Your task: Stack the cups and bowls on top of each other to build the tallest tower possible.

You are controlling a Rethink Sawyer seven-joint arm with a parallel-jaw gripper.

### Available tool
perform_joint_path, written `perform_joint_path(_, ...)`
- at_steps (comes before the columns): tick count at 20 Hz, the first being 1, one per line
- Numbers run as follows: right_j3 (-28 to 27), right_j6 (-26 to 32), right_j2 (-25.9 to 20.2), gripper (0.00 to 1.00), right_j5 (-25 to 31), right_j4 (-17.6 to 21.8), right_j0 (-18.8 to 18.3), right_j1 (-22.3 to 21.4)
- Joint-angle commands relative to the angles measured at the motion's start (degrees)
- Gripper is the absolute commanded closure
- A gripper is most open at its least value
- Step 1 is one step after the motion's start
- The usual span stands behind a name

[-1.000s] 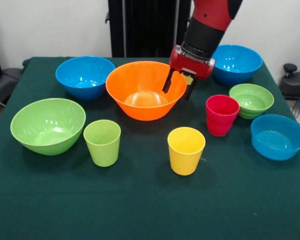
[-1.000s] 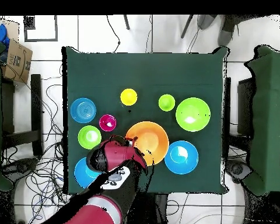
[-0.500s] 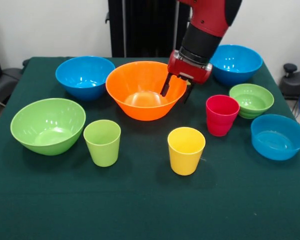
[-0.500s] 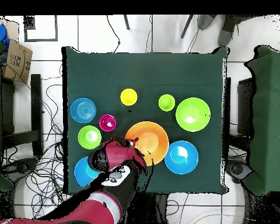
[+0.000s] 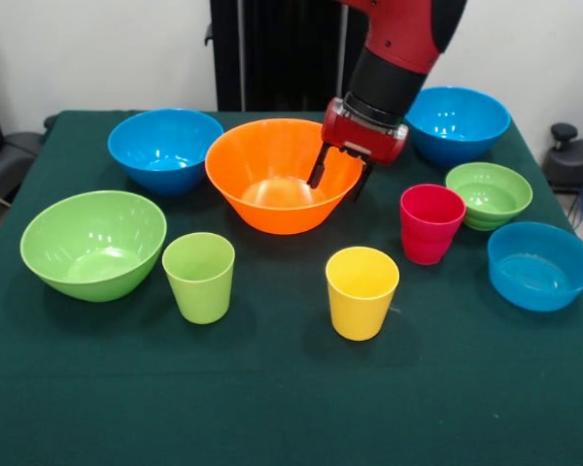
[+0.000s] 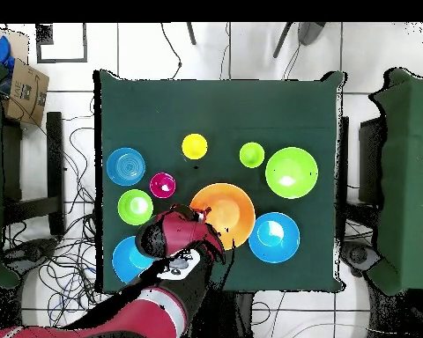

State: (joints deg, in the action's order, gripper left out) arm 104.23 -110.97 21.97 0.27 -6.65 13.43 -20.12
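The large orange bowl (image 5: pixel 272 180) stands upright mid-table; it also shows in the overhead view (image 6: pixel 231 211). My gripper (image 5: pixel 338 181) is open and empty, its two fingers straddling the bowl's right rim, one inside and one outside; in the overhead view the gripper (image 6: pixel 203 216) is at the bowl's edge. A red cup (image 5: pixel 430 223), a bright yellow cup (image 5: pixel 361 291) and a lime green cup (image 5: pixel 198 277) stand apart, upright. A large lime green bowl (image 5: pixel 92 243) sits front left. No tower stands. The paler yellow cup is out of view.
Two medium blue bowls sit at the back, one left (image 5: pixel 165 146) and one right (image 5: pixel 462 121). A small green bowl (image 5: pixel 489 194) and a shallow blue bowl (image 5: pixel 540 265) sit at the right. The green table (image 5: pixel 291 408) has chairs beside it.
My gripper has shifted slightly left in the front view, further over the orange bowl's rim. The cups and bowls have not moved.
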Motion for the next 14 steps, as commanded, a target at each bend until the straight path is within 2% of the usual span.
perform_joint_path(1,-1.7,-10.8,-5.7,0.0,0.3,-3.0,-0.9,0.1)
perform_joint_path(14,-1.6,-9.8,-7.4,0.0,1.4,-2.7,-2.2,-0.4)
